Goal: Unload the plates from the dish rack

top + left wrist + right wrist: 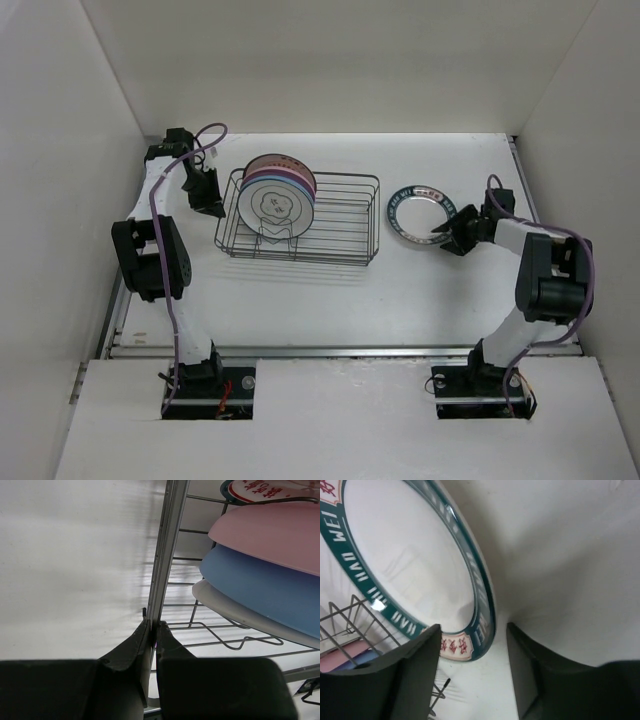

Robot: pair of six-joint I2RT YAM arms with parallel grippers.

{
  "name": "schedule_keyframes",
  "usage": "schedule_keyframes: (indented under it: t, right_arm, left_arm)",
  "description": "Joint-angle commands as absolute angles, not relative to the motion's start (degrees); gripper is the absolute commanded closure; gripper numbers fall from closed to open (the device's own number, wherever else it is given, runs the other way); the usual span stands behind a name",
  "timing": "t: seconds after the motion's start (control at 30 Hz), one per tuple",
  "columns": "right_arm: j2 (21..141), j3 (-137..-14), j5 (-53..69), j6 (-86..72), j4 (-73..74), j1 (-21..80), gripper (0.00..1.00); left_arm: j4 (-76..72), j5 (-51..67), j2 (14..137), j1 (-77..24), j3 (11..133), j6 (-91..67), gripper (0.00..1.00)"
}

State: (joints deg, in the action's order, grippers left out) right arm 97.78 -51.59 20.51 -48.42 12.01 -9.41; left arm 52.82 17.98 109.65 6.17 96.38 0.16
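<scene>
Pinching the top wire of the dish rack (168, 540) at its left end, the left claw (153, 626) is clenched, both fingers (127, 647) pressed against the thin metal bar with only the wire between them. Just past that grip, inside the rack, plates stand on edge and lean close together. In the left wrist view a white plate (227, 605) is lowest, a blue plate (260, 582) rests against it, a pink plate (280, 532) comes next, and the edge of one more plate with red marks (252, 487) shows at the top. From above, this pack sits in the left part of the rack. Its front plate (278, 203) is white with a thin dark rim and faces the near edge of the table (330, 300). Over on the right, the right claw (474, 630) is released, its two fingers (417, 672) spread wide. The near edge of a teal-rimmed plate (410, 565) sits in the gap between them; whether either finger touches the rim I cannot tell. That plate lies on the table just to the right of the rack and apart from it. It is white in the middle, with pale lettering round the teal band.
</scene>
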Motion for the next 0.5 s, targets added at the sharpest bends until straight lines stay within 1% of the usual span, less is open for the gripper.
schedule_keyframes:
  t: [0.0,0.07,0.1,0.17,0.2,0.23,0.27,0.3,0.33,0.4,0.43,0.47]
  right_arm:
    - [94.85,-53.70,13.73,-43.07,17.83,-9.49,0.38]
    - [92.74,-54.32,11.96,-42.54,19.59,-9.49,0.36]
    - [91.51,-55.19,9.34,-42.54,20.47,-9.49,0.36]
    - [87.03,-57.91,5.73,-40.62,22.14,-6.60,0.33]
    - [85.45,-59.40,3.19,-39.74,24.06,-5.03,0.33]
    - [83.95,-62.72,-3.10,-38.60,25.04,-0.57,0.33]
    - [81.41,-64.49,-6.73,-37.45,25.74,2.26,0.33]
    - [80.52,-66.34,-10.25,-34.92,26.36,5.33,0.32]
    - [79.81,-69.66,-15.85,-33.33,26.37,11.54,0.32]
    - [79.80,-72.58,-17.40,-26.85,25.58,17.64,0.32]
    - [79.80,-73.90,-17.40,-24.11,23.31,20.45,0.32]
    - [80.76,-76.27,-13.92,-21.30,21.99,25.87,0.35]
  left_arm:
    - [58.18,16.00,109.34,7.56,94.31,-1.14,1.00]
    - [58.18,16.52,109.86,7.56,94.31,-0.62,1.00]
    - [58.18,17.39,109.86,7.56,94.31,-0.62,0.98]
    - [58.71,18.10,109.86,7.56,94.31,-0.62,0.93]
    - [58.71,18.11,109.86,7.56,94.31,-0.62,0.91]
    - [58.71,18.11,109.86,7.56,94.31,-0.62,0.90]
    - [58.71,18.11,110.39,7.56,94.31,-0.62,0.90]
    - [58.71,18.11,110.39,7.56,94.31,-0.62,0.84]
    - [58.71,18.11,111.00,7.56,94.31,-0.62,0.80]
    - [58.71,18.11,111.70,7.56,94.31,-0.62,0.72]
    - [58.71,18.11,111.71,7.56,94.31,-0.62,0.66]
    - [58.71,18.11,111.71,7.56,94.31,-0.09,0.65]
